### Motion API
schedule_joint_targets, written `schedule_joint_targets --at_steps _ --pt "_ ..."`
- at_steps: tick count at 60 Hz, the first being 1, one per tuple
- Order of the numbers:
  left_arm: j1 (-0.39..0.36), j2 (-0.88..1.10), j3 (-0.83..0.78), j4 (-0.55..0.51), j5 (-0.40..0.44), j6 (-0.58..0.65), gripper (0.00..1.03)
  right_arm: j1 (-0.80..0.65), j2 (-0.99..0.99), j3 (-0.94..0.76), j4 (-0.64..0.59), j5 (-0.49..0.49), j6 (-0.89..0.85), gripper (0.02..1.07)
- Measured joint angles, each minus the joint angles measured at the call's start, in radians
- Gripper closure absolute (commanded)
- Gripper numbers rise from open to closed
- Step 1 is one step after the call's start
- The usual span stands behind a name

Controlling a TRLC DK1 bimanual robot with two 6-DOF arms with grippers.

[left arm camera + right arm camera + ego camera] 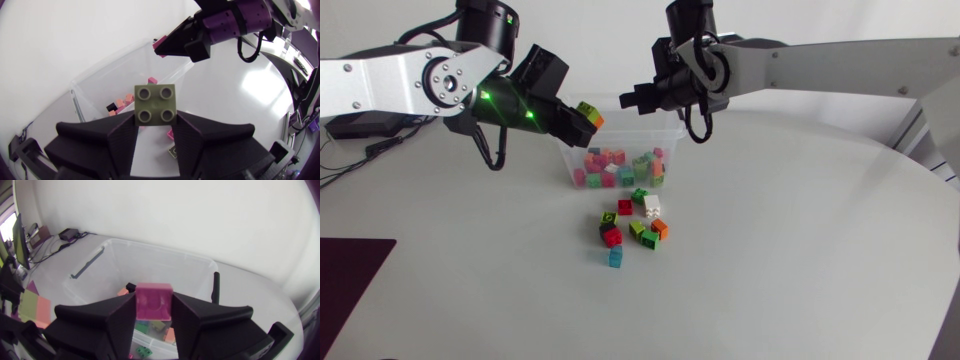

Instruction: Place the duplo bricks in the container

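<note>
The right gripper (154, 304) clamps a pink brick (154, 299) above the container (150, 245); the left gripper (155, 124) clamps a green brick (155, 104) joined to an orange one at its left rim.

1. Two robot arms: the left arm (380, 85) and the right arm (840, 60).
2. Two black grippers, the left gripper (578, 122) and the right gripper (626, 97).
3. Three held bricks: a green brick (155, 104) joined to an orange one in the left gripper, and a pink brick (154, 300) in the right.
4. One clear container (667, 130).
5. About nine loose bricks (638, 228) on the table (800, 250): roughly four green, two red, one white, one orange, one blue.
6. A heap of bricks in the container (615, 165), too jumbled to count.
</note>
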Motion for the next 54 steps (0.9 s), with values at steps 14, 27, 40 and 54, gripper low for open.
schedule_joint_targets --at_steps 14,27,40,54 --pt "0.031 0.0 0.022 0.043 0.004 -0.037 0.71 0.011 0.056 0.035 0.044 0.062 -0.001 0.16" --pt "0.064 0.013 0.05 0.104 0.004 -0.079 0.71 0.038 0.068 0.043 0.05 0.102 -0.001 0.07" --pt "0.085 0.079 0.1 0.156 0.002 -0.11 0.71 0.046 -0.062 -0.097 0.049 0.102 -0.001 0.07" --pt "0.085 0.18 0.154 0.201 -0.017 -0.14 0.68 0.082 -0.268 -0.288 0.05 0.102 -0.004 0.07"
